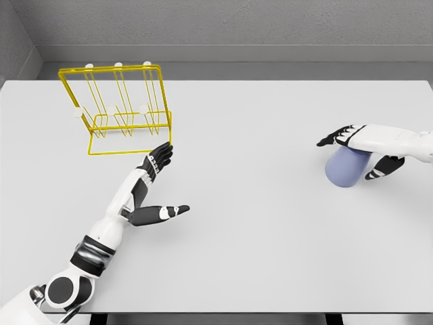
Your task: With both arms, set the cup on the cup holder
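A pale blue cup (345,168) sits at the right of the white table (257,230). My right hand (362,152) lies over its top, fingers reaching past it to the left and thumb curled down its right side, not yet closed around it. The yellow wire cup holder (122,112) with white-tipped pegs stands at the far left. My left hand (159,179) is just in front of the holder's right corner, fingers stretched toward it and thumb spread to the right, holding nothing.
A grey wall runs behind the table's far edge. The table's front edge lies near the bottom of the view, with my left shoulder at the lower left corner.
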Controlling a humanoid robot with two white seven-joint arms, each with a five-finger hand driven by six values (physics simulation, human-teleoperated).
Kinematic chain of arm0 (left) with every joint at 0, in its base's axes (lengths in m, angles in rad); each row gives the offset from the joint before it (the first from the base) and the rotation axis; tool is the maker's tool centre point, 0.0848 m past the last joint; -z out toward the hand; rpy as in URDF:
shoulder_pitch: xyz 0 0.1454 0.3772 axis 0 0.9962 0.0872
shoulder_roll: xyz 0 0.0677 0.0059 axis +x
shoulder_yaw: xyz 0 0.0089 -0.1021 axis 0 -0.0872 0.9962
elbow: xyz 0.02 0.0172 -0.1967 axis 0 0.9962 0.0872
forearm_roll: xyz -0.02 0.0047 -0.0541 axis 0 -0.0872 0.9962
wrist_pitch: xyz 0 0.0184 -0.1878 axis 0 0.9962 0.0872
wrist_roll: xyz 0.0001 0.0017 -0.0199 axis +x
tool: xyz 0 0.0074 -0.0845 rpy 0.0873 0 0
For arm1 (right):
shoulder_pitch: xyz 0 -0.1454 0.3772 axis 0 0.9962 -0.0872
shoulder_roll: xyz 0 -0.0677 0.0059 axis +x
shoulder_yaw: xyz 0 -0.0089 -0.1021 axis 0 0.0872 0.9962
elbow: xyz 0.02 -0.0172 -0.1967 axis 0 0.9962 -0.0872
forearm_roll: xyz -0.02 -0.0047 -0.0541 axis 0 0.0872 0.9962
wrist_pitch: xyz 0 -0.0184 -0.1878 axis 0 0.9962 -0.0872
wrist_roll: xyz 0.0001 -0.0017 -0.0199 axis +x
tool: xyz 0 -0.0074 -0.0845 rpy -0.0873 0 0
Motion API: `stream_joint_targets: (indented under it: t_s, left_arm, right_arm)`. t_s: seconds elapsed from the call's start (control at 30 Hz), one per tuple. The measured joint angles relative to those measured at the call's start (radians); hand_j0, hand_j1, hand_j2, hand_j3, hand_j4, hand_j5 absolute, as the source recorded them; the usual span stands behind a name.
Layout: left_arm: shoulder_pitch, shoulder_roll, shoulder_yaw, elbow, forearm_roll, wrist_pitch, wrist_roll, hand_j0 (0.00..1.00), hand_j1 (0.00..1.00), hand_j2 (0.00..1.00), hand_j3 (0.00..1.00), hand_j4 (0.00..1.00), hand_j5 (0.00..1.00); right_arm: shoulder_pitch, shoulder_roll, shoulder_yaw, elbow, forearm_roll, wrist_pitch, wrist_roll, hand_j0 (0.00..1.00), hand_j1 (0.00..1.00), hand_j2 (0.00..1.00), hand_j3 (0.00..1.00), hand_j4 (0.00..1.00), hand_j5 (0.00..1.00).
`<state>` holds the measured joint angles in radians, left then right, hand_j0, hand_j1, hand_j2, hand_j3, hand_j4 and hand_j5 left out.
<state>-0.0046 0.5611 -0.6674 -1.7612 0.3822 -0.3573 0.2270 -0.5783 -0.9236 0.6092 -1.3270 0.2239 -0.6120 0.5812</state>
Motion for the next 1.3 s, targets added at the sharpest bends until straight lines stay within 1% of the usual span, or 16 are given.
stream_joint_targets:
  t_s: [0.03, 0.17, 0.2, 0.27, 0.37, 0.43, 0.47, 0.53, 0.63, 0.7, 0.73, 0.8, 0.9, 1.13, 1.3]
  left_arm:
    - [0.000, -0.001, 0.000, 0.000, 0.000, 0.000, 0.000, 1.00, 1.00, 1.00, 1.00, 1.00, 1.00]
    - [0.000, -0.002, 0.000, 0.000, 0.000, 0.001, 0.000, 1.00, 1.00, 1.00, 1.00, 1.00, 1.00]
    - [0.000, -0.002, 0.000, 0.000, 0.001, 0.001, 0.000, 1.00, 1.00, 1.00, 1.00, 1.00, 1.00]
    - [0.000, -0.002, 0.000, 0.000, 0.001, 0.001, 0.000, 1.00, 1.00, 1.00, 1.00, 1.00, 1.00]
    - [0.000, -0.002, 0.000, 0.000, 0.001, 0.002, 0.000, 1.00, 1.00, 1.00, 1.00, 1.00, 1.00]
    - [0.000, -0.002, 0.000, 0.000, 0.001, 0.003, 0.000, 1.00, 1.00, 1.00, 1.00, 1.00, 1.00]
    - [0.000, -0.003, 0.000, 0.000, 0.001, 0.003, 0.000, 1.00, 1.00, 1.00, 1.00, 1.00, 1.00]
    - [0.000, -0.003, 0.000, 0.000, 0.001, 0.003, 0.000, 1.00, 1.00, 1.00, 1.00, 1.00, 1.00]
    - [0.000, -0.003, 0.000, 0.000, 0.001, 0.003, 0.000, 1.00, 1.00, 1.00, 1.00, 1.00, 1.00]
    - [-0.002, -0.003, 0.000, 0.000, 0.001, 0.003, 0.000, 1.00, 1.00, 1.00, 1.00, 1.00, 1.00]
    - [-0.002, -0.003, 0.000, 0.000, 0.001, 0.003, 0.000, 1.00, 1.00, 1.00, 1.00, 1.00, 1.00]
    - [0.000, -0.003, 0.000, 0.000, 0.001, 0.003, 0.000, 1.00, 1.00, 1.00, 1.00, 1.00, 1.00]
    - [-0.002, -0.003, 0.000, 0.000, 0.001, 0.003, 0.000, 1.00, 1.00, 1.00, 1.00, 1.00, 1.00]
    - [-0.002, -0.002, 0.000, 0.000, 0.001, 0.003, 0.000, 1.00, 1.00, 1.00, 1.00, 1.00, 1.00]
    - [-0.002, -0.003, 0.000, 0.000, 0.001, 0.003, 0.000, 1.00, 1.00, 1.00, 1.00, 1.00, 1.00]
  right_arm:
    - [0.000, 0.000, -0.003, 0.002, -0.021, 0.011, 0.002, 1.00, 1.00, 1.00, 1.00, 1.00, 1.00]
    - [0.000, 0.002, -0.001, 0.008, -0.004, 0.003, 0.011, 1.00, 1.00, 1.00, 1.00, 1.00, 1.00]
    - [0.000, 0.002, -0.001, 0.008, -0.007, 0.003, 0.013, 0.98, 0.98, 0.98, 0.98, 0.98, 0.98]
    - [0.000, 0.001, -0.002, 0.008, -0.011, 0.005, 0.017, 0.87, 0.87, 0.87, 0.87, 0.87, 0.87]
    - [0.000, 0.001, -0.003, 0.007, -0.015, 0.008, 0.021, 0.77, 0.77, 0.77, 0.77, 0.77, 0.77]
    - [0.000, 0.000, -0.004, 0.005, -0.017, 0.009, 0.024, 0.75, 0.75, 0.75, 0.75, 0.75, 0.75]
    - [0.000, 0.000, -0.004, 0.003, -0.018, 0.010, 0.025, 0.72, 0.72, 0.72, 0.72, 0.72, 0.72]
    - [-0.002, -0.001, -0.004, 0.002, -0.015, 0.009, 0.027, 0.71, 0.71, 0.71, 0.71, 0.71, 0.71]
    - [-0.008, -0.001, -0.002, 0.001, -0.004, 0.003, 0.029, 0.64, 0.64, 0.64, 0.64, 0.64, 0.64]
    - [-0.009, -0.001, -0.001, 0.000, 0.001, 0.001, 0.030, 0.63, 0.63, 0.63, 0.63, 0.63, 0.63]
    - [-0.011, -0.002, -0.001, -0.001, 0.000, 0.002, 0.030, 0.61, 0.61, 0.61, 0.61, 0.61, 0.61]
    - [-0.015, -0.003, -0.001, -0.005, 0.003, 0.000, 0.031, 0.61, 0.61, 0.61, 0.61, 0.61, 0.61]
    - [-0.017, -0.005, 0.000, -0.016, 0.005, -0.001, 0.031, 0.54, 0.54, 0.54, 0.54, 0.54, 0.54]
    - [-0.029, -0.008, 0.000, -0.048, 0.003, -0.002, 0.025, 0.53, 0.53, 0.53, 0.53, 0.53, 0.53]
    - [-0.046, -0.008, 0.002, -0.112, 0.002, -0.001, 0.023, 0.53, 0.53, 0.53, 0.53, 0.53, 0.53]
